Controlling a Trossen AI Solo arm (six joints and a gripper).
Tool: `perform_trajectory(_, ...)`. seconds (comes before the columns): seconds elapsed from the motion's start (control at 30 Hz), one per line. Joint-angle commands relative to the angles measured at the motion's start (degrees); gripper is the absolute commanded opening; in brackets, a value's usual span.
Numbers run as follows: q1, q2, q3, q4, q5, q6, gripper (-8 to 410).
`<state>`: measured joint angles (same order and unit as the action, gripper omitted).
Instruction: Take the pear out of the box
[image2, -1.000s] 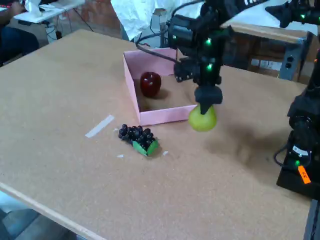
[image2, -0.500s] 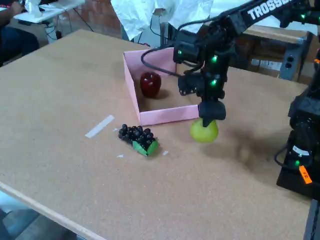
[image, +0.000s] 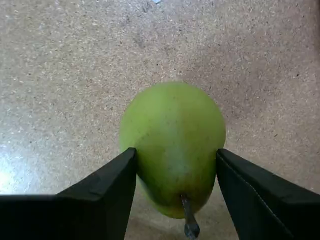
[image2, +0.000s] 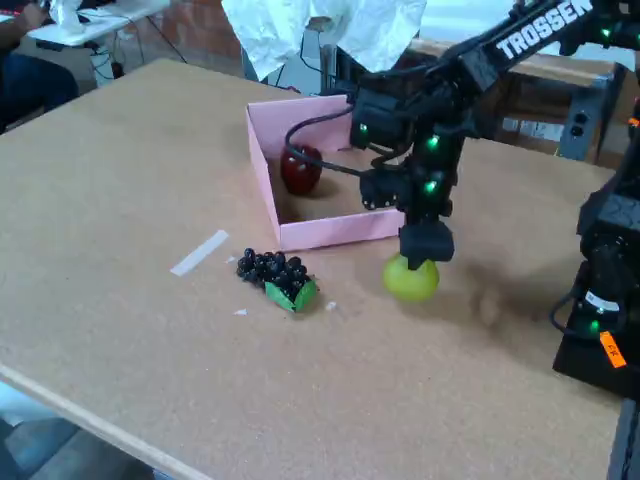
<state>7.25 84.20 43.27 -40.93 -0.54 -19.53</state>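
Note:
The yellow-green pear (image2: 410, 279) hangs low over the tabletop, just outside the front right corner of the pink box (image2: 330, 233). My gripper (image2: 419, 262) is shut on its narrow top from above. In the wrist view the pear (image: 172, 137) fills the centre, its dark stem toward the camera, and both black fingers (image: 107, 192) press against its sides, with my gripper (image: 176, 187) over bare brown board. Whether the pear touches the table cannot be told.
A dark red apple (image2: 299, 170) lies inside the box. A dark grape bunch on a green leaf (image2: 276, 275) and a strip of white tape (image2: 199, 252) lie on the table in front of the box. Another black arm base (image2: 600, 300) stands at the right edge.
My gripper has carried the pear down and slightly forward, from beside the box's front wall to just above the tabletop.

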Motion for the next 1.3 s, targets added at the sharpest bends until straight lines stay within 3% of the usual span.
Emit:
perform_trajectory(0.0, 0.4, 0.2, -1.9, 3.2, 1.0, 1.2, 64)
perform_trajectory(0.53, 1.1, 0.2, -3.5, 8.1, 1.1, 1.3, 64)
perform_trajectory(0.97, 1.2, 3.2, -3.5, 8.7, 1.0, 1.5, 64)
perform_trajectory(1.13, 1.2, 3.2, -3.5, 8.5, 0.9, 1.6, 85)
perform_trajectory(1.27, 1.2, 3.2, -3.5, 8.3, 0.3, 1.5, 127)
